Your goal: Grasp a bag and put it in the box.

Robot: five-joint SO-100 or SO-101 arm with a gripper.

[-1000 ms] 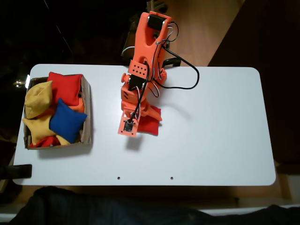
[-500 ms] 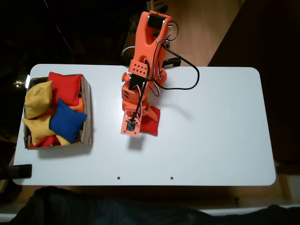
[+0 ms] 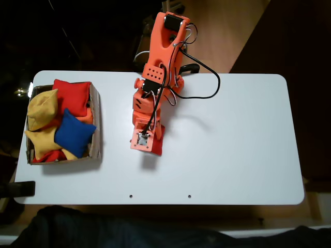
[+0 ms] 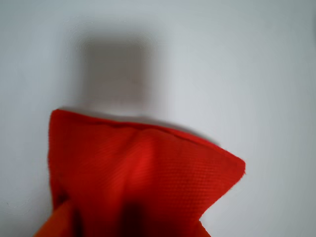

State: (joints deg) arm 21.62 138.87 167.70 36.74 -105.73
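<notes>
Across the fixed view spreads a white table (image 3: 232,144), rounded at the corners, with dark surroundings on most sides. Reaching over its middle from the far edge is the orange arm (image 3: 158,62), a black cable looping off to its right. At the table's left end sits the box (image 3: 96,129), brown cardboard with low walls, packed with beanbags: yellow beanbags (image 3: 42,108) on its left side, a blue beanbag (image 3: 73,133) lying over them near the centre, and another red beanbag (image 3: 72,93) at the far corner. Under the arm's tip, well apart from the box, the gripper (image 3: 151,147) points down, and a sliver of the bag (image 3: 157,150) shows just beside the wrist camera plate. The wrist view shows the bag (image 4: 143,182) up close: red woven fabric, bunched and pinched at the bottom edge where orange finger parts (image 4: 57,224) press against it, its upper corners spread free above the white surface, casting a soft shadow there
</notes>
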